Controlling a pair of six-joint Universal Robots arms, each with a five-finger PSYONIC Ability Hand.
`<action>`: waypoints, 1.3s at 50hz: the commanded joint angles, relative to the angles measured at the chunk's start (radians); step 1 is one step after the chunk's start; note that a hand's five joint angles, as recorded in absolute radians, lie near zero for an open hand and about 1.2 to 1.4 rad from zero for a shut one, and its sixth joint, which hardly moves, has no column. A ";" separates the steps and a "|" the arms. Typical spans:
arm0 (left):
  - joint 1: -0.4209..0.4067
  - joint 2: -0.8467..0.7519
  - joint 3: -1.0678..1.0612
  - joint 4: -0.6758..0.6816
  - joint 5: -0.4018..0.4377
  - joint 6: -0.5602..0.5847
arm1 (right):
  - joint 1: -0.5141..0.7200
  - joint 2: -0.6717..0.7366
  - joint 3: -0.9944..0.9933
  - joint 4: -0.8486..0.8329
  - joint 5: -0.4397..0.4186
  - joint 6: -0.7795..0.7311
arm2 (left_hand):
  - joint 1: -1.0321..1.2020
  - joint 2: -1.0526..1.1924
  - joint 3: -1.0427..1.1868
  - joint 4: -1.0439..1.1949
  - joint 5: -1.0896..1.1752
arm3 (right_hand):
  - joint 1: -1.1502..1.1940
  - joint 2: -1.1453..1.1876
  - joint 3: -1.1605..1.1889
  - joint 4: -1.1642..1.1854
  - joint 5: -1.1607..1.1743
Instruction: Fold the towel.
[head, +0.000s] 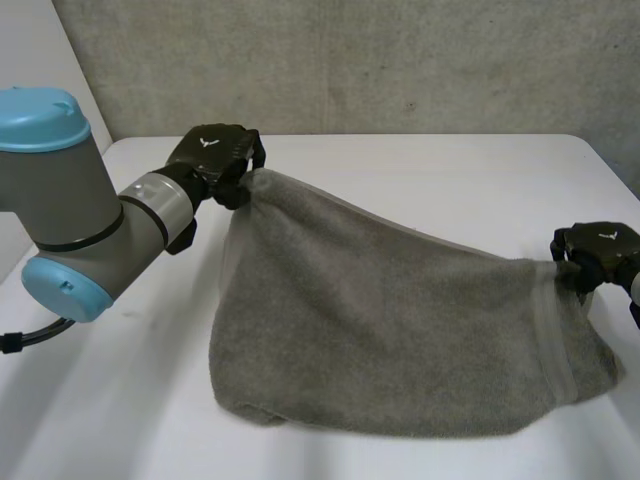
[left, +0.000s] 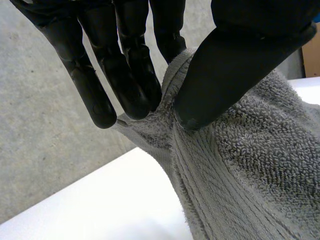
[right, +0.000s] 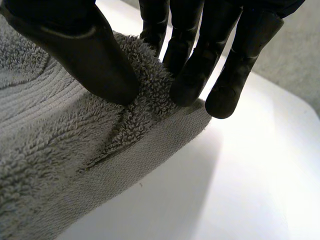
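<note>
Left hand (head: 215, 152), upper left, and right hand (head: 600, 250), right edge, each pinched a towel (head: 380, 320) corner, raised for folding.

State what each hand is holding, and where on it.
Both hold the towel: the left hand pinches one raised corner, the right hand the other.

No legible text, labels, numbers or signs anywhere.
</note>
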 joint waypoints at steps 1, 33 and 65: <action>0.007 0.021 -0.017 0.001 -0.004 0.002 | 0.010 -0.066 0.008 0.009 -0.002 -0.004 | 0.210 0.181 0.180 0.179 0.199 | 0.058 0.095 0.061 0.056 0.070; 0.119 -0.052 0.410 0.188 -0.205 0.010 | 0.254 -0.100 -0.545 -0.238 0.072 0.336 | 0.210 0.181 0.180 0.179 0.199 | 0.058 0.095 0.061 0.056 0.070; 0.178 0.032 -0.483 0.351 -0.133 0.263 | 0.224 -0.005 0.020 -0.226 -0.040 -0.072 | 0.210 0.181 0.180 0.179 0.199 | 0.058 0.095 0.061 0.056 0.070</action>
